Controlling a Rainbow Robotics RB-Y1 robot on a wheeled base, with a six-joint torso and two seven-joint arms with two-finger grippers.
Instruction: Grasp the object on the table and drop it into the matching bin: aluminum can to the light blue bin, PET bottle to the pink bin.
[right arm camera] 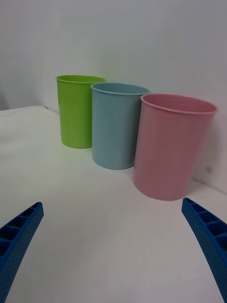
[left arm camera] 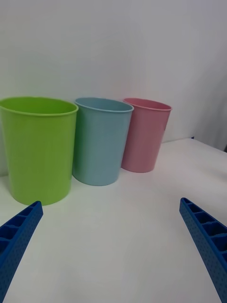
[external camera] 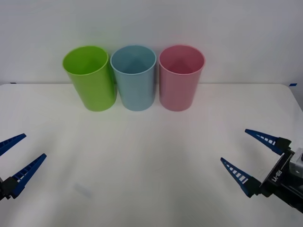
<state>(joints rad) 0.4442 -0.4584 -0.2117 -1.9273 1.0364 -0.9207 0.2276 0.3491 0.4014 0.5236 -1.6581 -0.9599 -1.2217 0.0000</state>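
Front view: both my left gripper (external camera: 13, 161) and right gripper (external camera: 255, 156) hang wide and empty over the white worktop (external camera: 151, 189), no can there, the light blue bin (external camera: 135, 78) and pink bin (external camera: 180, 78) standing beyond.

We see a bare test bench of a lab: a wide plain white tabletop (external camera: 151, 170) against a blank white wall (external camera: 151, 23), with three smooth plastic cup-shaped bins (external camera: 135, 78) lined up at its back.
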